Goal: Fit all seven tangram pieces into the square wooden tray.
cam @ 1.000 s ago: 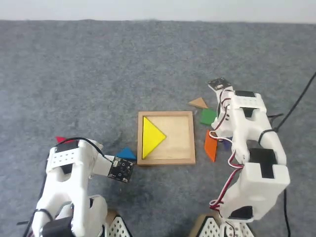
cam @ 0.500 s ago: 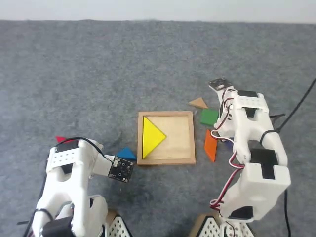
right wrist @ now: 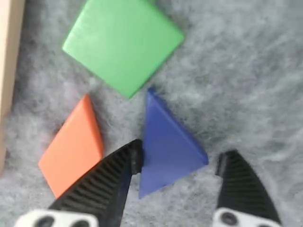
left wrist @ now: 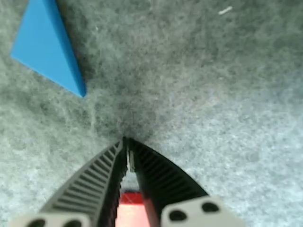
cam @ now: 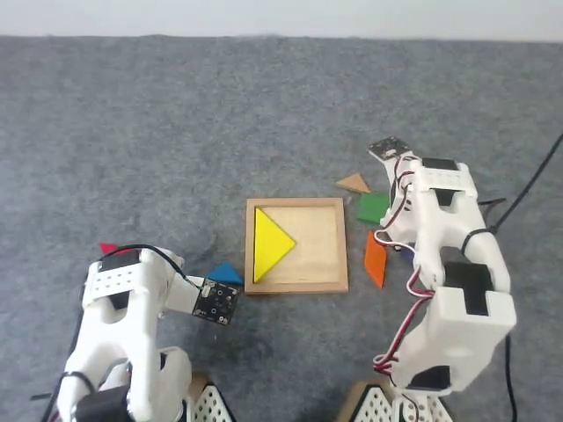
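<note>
The square wooden tray [cam: 325,215] lies mid-table with a yellow triangle [cam: 270,243] in its left half. My right gripper [right wrist: 180,161] is open and hangs low over a dark blue triangle [right wrist: 168,144], one finger at either side of it. Beside that piece lie a green square [right wrist: 123,45] and an orange parallelogram [right wrist: 73,146]. A tan triangle [cam: 354,183] sits behind the green square [cam: 371,207]. My left gripper [left wrist: 125,142] is shut, its tips on the carpet near a light blue triangle [left wrist: 47,45]. A red piece [cam: 108,249] lies at the far left.
The tray's wooden edge [right wrist: 7,56] lies close to the orange piece. The right arm's body [cam: 440,202] covers the carpet right of the tray. Grey carpet stretches open behind the tray and to the left.
The right arm has hardly moved. The left arm and all the pieces stay where they were.
</note>
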### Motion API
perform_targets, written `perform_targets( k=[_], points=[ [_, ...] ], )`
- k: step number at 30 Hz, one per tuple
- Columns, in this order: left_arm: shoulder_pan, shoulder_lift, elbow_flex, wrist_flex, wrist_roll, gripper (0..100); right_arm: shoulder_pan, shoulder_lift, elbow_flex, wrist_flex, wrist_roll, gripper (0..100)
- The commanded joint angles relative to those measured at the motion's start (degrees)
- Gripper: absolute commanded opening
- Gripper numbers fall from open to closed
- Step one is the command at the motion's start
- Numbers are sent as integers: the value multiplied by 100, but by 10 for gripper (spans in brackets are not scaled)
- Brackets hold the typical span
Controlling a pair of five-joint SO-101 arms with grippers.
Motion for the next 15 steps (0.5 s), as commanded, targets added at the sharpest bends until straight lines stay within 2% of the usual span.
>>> perform_targets(
  k=[1,8,15],
  points=[
    [9,-141,13,-79,44,11,-110,4,-158,75,97,170],
    [9,-141,13,-79,44,11,-110,-40,-158,92,97,169],
    [9,-141,13,-79,44,11,-101,-57,-519,664,62,166]
  ],
)
